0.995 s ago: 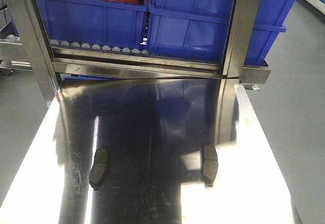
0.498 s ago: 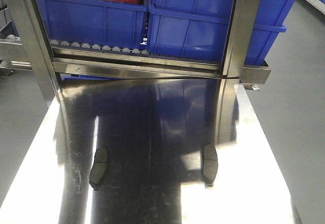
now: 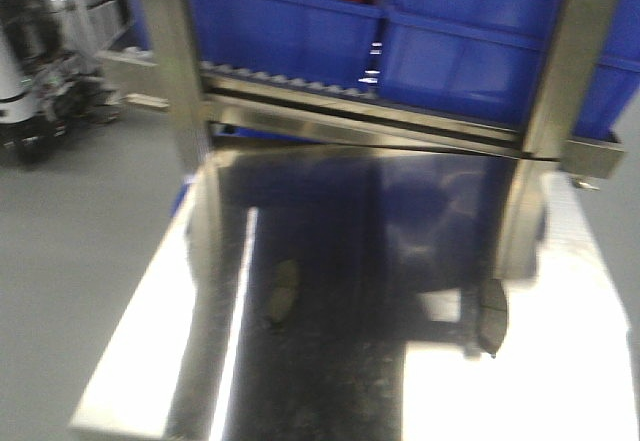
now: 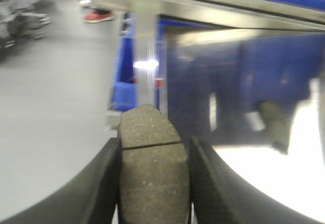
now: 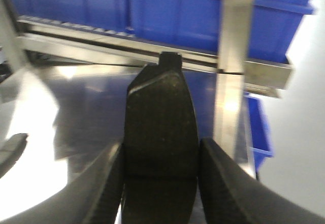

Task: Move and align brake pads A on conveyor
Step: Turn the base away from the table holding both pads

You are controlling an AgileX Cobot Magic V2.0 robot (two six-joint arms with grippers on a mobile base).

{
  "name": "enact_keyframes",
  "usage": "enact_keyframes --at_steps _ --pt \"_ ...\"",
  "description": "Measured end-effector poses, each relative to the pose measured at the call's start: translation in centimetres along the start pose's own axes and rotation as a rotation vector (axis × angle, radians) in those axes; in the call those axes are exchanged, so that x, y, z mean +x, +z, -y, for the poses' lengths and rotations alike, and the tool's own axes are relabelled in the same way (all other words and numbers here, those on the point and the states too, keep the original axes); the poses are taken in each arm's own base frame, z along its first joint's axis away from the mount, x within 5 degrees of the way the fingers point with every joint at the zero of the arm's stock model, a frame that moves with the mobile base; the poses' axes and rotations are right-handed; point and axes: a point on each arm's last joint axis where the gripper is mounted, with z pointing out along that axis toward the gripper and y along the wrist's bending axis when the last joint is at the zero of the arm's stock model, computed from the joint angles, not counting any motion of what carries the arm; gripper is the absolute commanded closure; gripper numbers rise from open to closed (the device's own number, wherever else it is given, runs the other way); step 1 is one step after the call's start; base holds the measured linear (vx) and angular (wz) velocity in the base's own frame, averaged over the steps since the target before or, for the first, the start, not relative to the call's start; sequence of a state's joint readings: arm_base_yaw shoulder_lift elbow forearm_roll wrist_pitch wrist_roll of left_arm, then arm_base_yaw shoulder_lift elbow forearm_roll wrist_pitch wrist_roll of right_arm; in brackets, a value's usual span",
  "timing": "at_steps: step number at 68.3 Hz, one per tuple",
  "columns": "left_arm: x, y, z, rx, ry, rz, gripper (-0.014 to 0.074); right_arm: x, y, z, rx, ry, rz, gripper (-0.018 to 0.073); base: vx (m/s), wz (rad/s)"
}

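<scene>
Though the front view is blurred, I can see one brake pad (image 4: 151, 173) clamped flat between the closed-in fingers (image 4: 96, 188) of the left gripper (image 4: 155, 145), groove across its face; a second brake pad (image 5: 160, 117) is pinched the same way in the right gripper (image 5: 162, 150), end tab pointing toward the blue bins (image 5: 167, 10); the right one shows against the steel tabletop (image 3: 540, 381), where a third pad (image 3: 281, 291) and a fourth pad (image 3: 491, 318) show, well apart, short of the roller rack (image 3: 290, 83).

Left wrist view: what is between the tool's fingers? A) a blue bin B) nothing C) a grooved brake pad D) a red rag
C: a grey brake pad with a thin groove across it sits gripped in the left tool.
</scene>
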State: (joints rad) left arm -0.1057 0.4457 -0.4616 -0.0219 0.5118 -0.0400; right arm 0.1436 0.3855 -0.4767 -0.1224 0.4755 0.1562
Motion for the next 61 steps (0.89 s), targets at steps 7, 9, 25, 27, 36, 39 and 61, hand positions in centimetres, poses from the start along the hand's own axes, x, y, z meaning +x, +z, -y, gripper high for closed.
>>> enact_keyframes --at_steps 7,9,25,27,36,39,61 --pt "0.00 0.00 0.00 0.000 0.000 0.000 0.0603 0.00 0.00 0.00 0.000 0.000 0.000 0.0569 -0.15 0.72" --pt "0.00 0.00 0.00 0.000 0.000 0.000 0.0603 0.00 0.00 0.00 0.000 0.000 0.000 0.0569 -0.17 0.75" --pt "0.00 0.00 0.00 0.000 0.000 0.000 0.0603 0.00 0.00 0.00 0.000 0.000 0.000 0.0569 -0.18 0.72" --pt "0.00 0.00 0.00 0.000 0.000 0.000 0.0603 0.00 0.00 0.00 0.000 0.000 0.000 0.0569 -0.18 0.69" --pt "0.00 0.00 0.00 0.000 0.000 0.000 0.0603 0.01 0.00 0.00 0.000 0.000 -0.001 0.0569 -0.17 0.67" --pt "0.00 0.00 0.00 0.000 0.000 0.000 0.0603 0.01 0.00 0.00 0.000 0.000 -0.001 0.0569 -0.17 0.66" --pt "0.00 0.00 0.00 0.000 0.000 0.000 0.0603 0.01 0.00 0.00 0.000 0.000 -0.001 0.0569 -0.18 0.71"
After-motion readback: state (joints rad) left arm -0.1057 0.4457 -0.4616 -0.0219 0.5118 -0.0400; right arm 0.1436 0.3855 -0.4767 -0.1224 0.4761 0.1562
